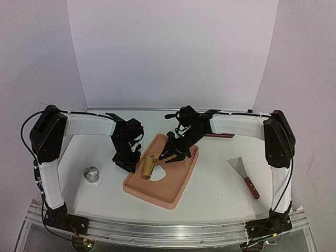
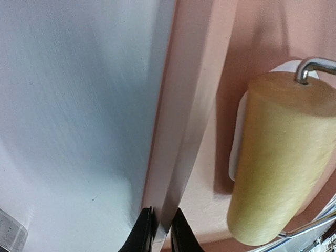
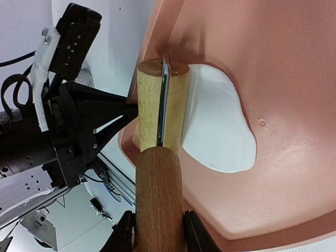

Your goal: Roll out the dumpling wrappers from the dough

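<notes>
A thin, irregular white sheet of dough (image 3: 218,126) lies in the pink tray (image 1: 176,184). The pale wooden roller (image 3: 160,105) of a rolling pin rests on the sheet's edge. My right gripper (image 3: 157,233) is shut on the pin's brown wooden handle (image 3: 157,194), one finger on each side. In the top view the roller (image 1: 147,167) lies near the tray's left side, with the right gripper (image 1: 172,154) just to the right of it. My left gripper (image 2: 163,231) is shut on the tray's left rim (image 2: 189,105), and the dough (image 2: 237,142) peeks out beside the roller (image 2: 278,157). No neat round dumpling wrappers are in view.
A small metal ring (image 1: 91,174) stands on the white table left of the tray. A metal scraper with a red-brown handle (image 1: 244,173) lies to the right. A dark red object (image 1: 220,135) lies behind the right arm. White walls enclose the table's back and sides.
</notes>
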Motion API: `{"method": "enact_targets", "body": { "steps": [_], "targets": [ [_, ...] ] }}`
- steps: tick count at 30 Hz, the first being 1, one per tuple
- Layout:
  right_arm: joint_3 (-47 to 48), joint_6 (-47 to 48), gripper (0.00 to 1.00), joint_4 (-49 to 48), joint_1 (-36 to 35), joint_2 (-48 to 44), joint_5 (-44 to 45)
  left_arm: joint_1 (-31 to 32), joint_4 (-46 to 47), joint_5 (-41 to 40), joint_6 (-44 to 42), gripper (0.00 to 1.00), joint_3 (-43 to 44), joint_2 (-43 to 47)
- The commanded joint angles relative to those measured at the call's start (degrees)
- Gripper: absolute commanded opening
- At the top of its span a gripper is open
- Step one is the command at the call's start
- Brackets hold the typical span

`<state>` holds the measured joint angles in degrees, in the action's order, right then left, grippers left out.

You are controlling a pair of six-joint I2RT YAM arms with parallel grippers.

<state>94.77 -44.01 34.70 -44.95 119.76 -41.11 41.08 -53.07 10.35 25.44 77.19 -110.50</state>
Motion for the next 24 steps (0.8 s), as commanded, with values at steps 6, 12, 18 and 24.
{"method": "enact_targets", "body": {
  "steps": [6,12,18,24],
  "targets": [
    [-20.17,3.8,0.0,13.73,5.01,-1.27,16.47,-0.27,-1.19,-1.88,1.36,0.11,-2.74,1.92],
    [-26.96,5.08,0.0,13.29,6.09,-4.2,18.51,-0.37,-0.8,-1.83,1.62,0.11,-3.04,1.8],
    [-27.2,5.11,0.0,13.38,6.31,-5.35,17.28,-0.38,-0.11,-1.34,2.01,0.11,-3.0,1.37],
    [-20.0,4.04,0.0,13.69,2.53,-2.15,14.8,-0.35,0.26,-0.64,1.91,0.11,-1.99,0.33]
  ]
}}
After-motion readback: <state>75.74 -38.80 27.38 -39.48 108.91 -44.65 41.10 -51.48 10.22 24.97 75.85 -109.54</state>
